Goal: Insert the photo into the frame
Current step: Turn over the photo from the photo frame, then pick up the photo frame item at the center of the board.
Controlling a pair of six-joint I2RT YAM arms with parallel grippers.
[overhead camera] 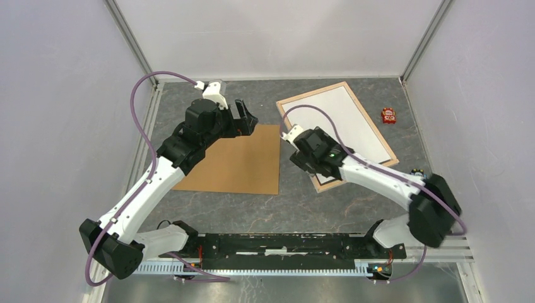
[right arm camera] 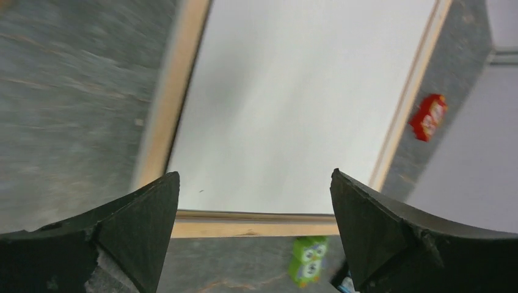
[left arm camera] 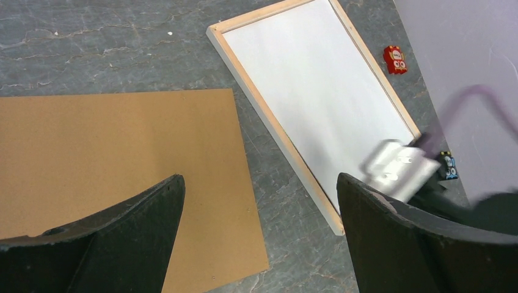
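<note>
The pale wooden frame (overhead camera: 335,133) lies flat at the right of the table, tilted, and a white sheet (overhead camera: 340,123) fills its opening. I cannot tell if that sheet is the photo; no printed side shows. My left gripper (overhead camera: 245,118) is open and empty above the far edge of the brown backing board (overhead camera: 236,161). In the left wrist view (left arm camera: 259,177) it hangs between the board (left arm camera: 116,159) and the frame (left arm camera: 275,131). My right gripper (overhead camera: 312,167) is open and empty over the frame's near end. Its wrist view (right arm camera: 255,173) shows the near rail (right arm camera: 256,227) and the white sheet (right arm camera: 299,104).
A red toy (overhead camera: 388,115) lies right of the frame, near the right wall, and shows in both wrist views (left arm camera: 395,59) (right arm camera: 428,117). A green owl toy (right arm camera: 307,259) sits just in front of the frame's near rail. A small blue toy (left arm camera: 449,166) lies near the right wall.
</note>
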